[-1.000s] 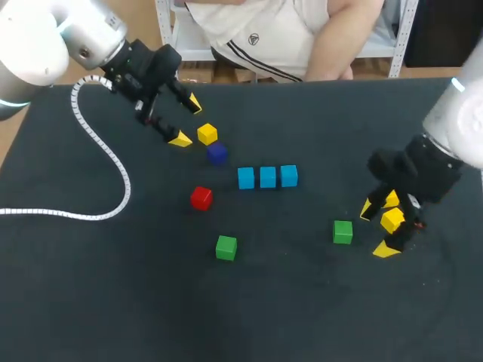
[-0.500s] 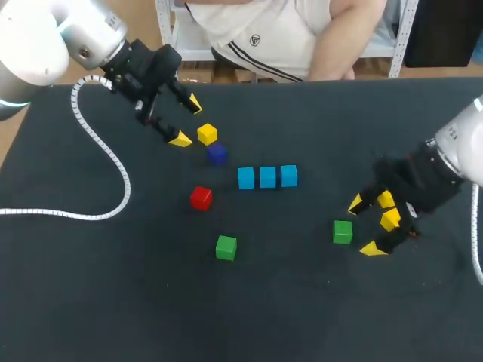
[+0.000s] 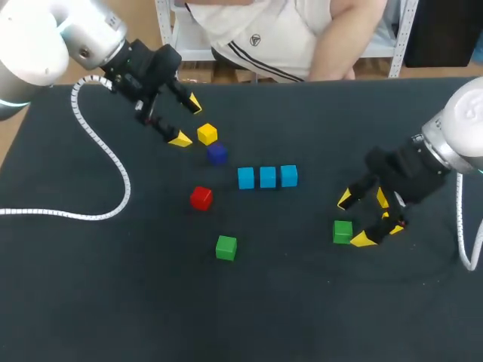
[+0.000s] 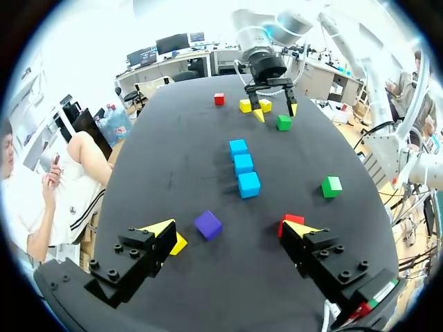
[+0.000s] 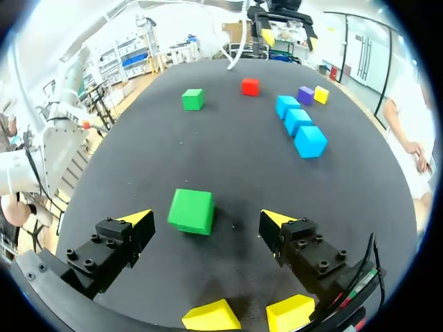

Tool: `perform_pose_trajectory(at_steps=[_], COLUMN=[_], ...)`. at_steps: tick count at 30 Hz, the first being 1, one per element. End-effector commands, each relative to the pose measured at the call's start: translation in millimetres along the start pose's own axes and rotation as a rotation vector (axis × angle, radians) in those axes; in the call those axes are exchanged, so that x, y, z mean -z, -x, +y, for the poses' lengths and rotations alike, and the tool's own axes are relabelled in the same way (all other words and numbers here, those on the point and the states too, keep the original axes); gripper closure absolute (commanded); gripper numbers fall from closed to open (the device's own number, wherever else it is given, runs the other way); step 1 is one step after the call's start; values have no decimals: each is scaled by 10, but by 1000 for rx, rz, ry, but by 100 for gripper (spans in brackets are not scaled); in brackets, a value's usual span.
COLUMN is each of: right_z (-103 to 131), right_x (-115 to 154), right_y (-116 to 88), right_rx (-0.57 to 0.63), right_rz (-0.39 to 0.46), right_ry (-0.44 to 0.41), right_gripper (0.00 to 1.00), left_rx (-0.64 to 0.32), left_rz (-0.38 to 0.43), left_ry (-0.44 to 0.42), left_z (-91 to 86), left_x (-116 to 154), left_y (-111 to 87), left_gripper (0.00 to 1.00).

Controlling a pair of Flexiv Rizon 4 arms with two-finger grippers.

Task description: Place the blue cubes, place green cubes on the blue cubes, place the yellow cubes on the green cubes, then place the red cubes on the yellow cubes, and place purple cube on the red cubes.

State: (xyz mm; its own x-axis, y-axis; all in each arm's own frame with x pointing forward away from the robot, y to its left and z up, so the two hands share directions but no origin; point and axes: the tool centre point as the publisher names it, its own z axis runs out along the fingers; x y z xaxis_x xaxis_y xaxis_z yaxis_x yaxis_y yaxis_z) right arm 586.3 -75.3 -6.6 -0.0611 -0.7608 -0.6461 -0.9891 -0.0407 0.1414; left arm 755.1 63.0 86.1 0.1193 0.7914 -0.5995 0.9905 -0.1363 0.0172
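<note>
Arms (image 3: pixel 45 38) (image 3: pixel 464 124) silver-white; hands (image 3: pixel 187 121) (image 3: pixel 353 219) blk w/ yellow tips; white coiled cable (image 3: pixel 113 159).

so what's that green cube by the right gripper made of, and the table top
The green cube: evenly coloured, sharp edges, dull sheen, so painted wood or hard plastic; the look does not settle which. The table top: black and matte with no glare, probably a cloth or rubbery mat rather than bare board.

3 blue cubes (image 3: pixel 268 177) in row mid-table; green cubes (image 3: pixel 226 247) (image 3: pixel 343 231), red cube (image 3: pixel 201 197), yellow cube (image 3: pixel 207 134), purple cube (image 3: pixel 217 154) loose.
</note>
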Motion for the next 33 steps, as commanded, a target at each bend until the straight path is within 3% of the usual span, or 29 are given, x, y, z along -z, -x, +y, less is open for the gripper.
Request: perform_pose_trajectory(at_steps=[1, 20, 21, 22, 23, 24, 27, 33], right_z=[-29, -80, -82, -86, -90, -92, -94, -80], right_x=[-37, -169, -171, -174, -179, -185, -208, -169], right_y=[-78, 76, 77, 76, 73, 68, 52, 102], right_rx=[-33, -11, -10, -9, -10, -10, -13, 9], right_rz=[-34, -45, -45, -42, -41, -41, -34, -36], right_ry=[-14, -33, -33, -35, -36, -36, -34, -44], right_gripper=[0, 0, 9, 27, 52, 58, 100, 100], left_rx=[-2, -2, -2, -2, -2, -2, -2, -2], left_rz=[1, 1, 1, 1, 1, 1, 1, 1], left_ry=[-7, -7, -7, -7, -7, -7, -7, -7], left_z=[28, 28, 28, 28, 28, 28, 28, 28], left_x=[4, 4, 4, 4, 4, 4, 4, 4], left_y=[-4, -4, -4, -4, -4, -4, -4, -4], left_gripper=[0, 0, 0, 0, 0, 0, 0, 0])
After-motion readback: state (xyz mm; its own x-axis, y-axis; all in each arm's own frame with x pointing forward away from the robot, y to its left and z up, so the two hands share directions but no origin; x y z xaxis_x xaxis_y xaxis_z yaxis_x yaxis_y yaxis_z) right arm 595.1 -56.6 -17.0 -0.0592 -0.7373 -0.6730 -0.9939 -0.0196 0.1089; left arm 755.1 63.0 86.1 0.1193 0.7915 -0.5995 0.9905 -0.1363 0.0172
